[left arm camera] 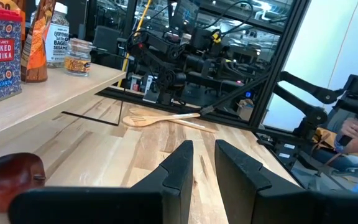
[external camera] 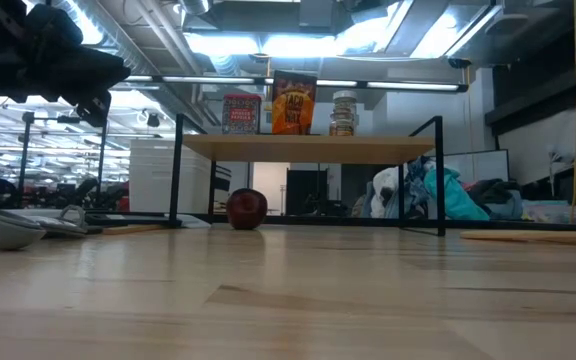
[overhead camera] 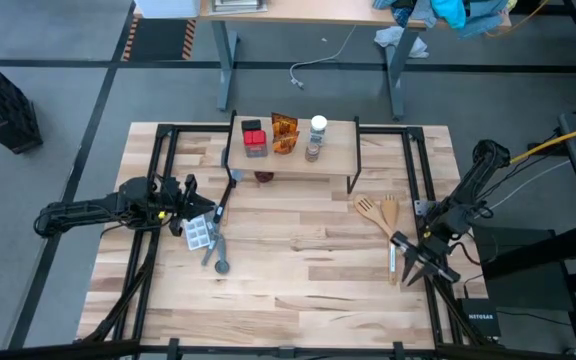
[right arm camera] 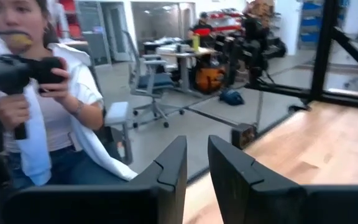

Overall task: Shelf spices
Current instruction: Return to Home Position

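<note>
Spanning the scene, the plank table [overhead camera: 298, 290] carries the shelf [overhead camera: 338, 152] at its far middle, ahead of the left gripper's [left arm camera: 204, 146] jaws and off toward the table's far edge, and well apart from the right gripper's [right arm camera: 196, 142] jaws. The left jaws stand a narrow gap apart with nothing between them, hovering well above the table's left side. The right jaws, also slightly parted and empty, hang by the table's right edge, with a person [right arm camera: 48, 106] in the room beyond them. On the shelf top stand the spices: the orange packs [overhead camera: 285, 132], the red-topped tin [overhead camera: 255, 138], the white-capped jar [overhead camera: 318, 125] and the small brown-capped jar [overhead camera: 313, 153]. Two wooden spatulas [overhead camera: 380, 212] lie between the two pairs of jaws. A grey tray utensil [overhead camera: 199, 233] lies just beside the left jaws. A red round thing [external camera: 247, 208] sits under the shelf.
</note>
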`<act>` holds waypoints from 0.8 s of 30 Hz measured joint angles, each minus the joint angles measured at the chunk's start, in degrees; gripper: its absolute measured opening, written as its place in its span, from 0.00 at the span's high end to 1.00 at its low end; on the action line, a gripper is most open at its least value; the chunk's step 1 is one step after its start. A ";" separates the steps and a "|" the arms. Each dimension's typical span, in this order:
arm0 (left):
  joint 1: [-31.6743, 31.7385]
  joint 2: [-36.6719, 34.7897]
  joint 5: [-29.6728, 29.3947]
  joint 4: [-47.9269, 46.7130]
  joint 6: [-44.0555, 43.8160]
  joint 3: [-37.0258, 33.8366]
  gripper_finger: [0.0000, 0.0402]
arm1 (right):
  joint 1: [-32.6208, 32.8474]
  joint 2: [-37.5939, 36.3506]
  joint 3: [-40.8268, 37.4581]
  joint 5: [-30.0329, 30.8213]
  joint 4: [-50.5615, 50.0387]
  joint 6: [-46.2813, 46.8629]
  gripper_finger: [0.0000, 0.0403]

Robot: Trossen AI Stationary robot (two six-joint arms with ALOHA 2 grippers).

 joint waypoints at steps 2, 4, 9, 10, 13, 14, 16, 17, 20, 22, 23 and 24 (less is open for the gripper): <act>0.00 0.02 0.00 0.00 0.00 0.00 0.85 | 0.00 -0.02 -0.78 -1.59 1.78 0.01 0.82; 0.00 0.00 -0.01 0.00 0.00 0.00 0.85 | 0.00 -0.07 -1.11 -1.95 2.12 0.01 0.82; 0.00 0.02 -0.01 -0.01 0.00 0.00 0.85 | 0.00 -0.04 -1.38 -3.38 2.13 -0.45 0.82; -0.02 0.00 0.00 0.00 0.00 0.00 0.85 | 0.00 -0.04 -1.39 -3.87 2.14 -0.57 0.82; 0.00 0.00 0.00 0.00 0.00 0.00 0.85 | 0.00 -0.04 -1.40 -4.45 2.16 -1.21 0.82; 0.00 0.02 0.00 0.00 0.00 0.00 0.85 | 0.00 -0.04 -1.40 -4.41 2.16 -1.58 0.82; -0.01 0.01 0.00 -0.01 0.00 0.00 0.85 | -0.02 -0.04 -1.40 -3.92 2.17 -2.15 0.82; -0.01 0.00 0.00 0.00 0.00 0.00 0.85 | -0.13 -0.04 -1.40 -3.66 2.20 -2.56 0.82; -0.02 0.02 0.00 0.00 0.00 0.00 0.85 | -2.37 -0.02 -1.44 -4.68 3.01 -3.60 0.82; 0.00 0.01 0.00 0.00 0.00 0.00 0.85 | -5.17 -0.02 -1.44 -7.80 3.95 -4.30 0.82; -0.01 0.01 -0.01 -0.01 0.01 0.00 0.85 | -6.80 0.00 -1.44 -9.78 4.06 -4.61 0.82; 0.00 0.00 -0.01 -0.01 0.01 0.00 0.85 | -8.47 0.03 -1.44 -11.55 4.11 -4.65 0.82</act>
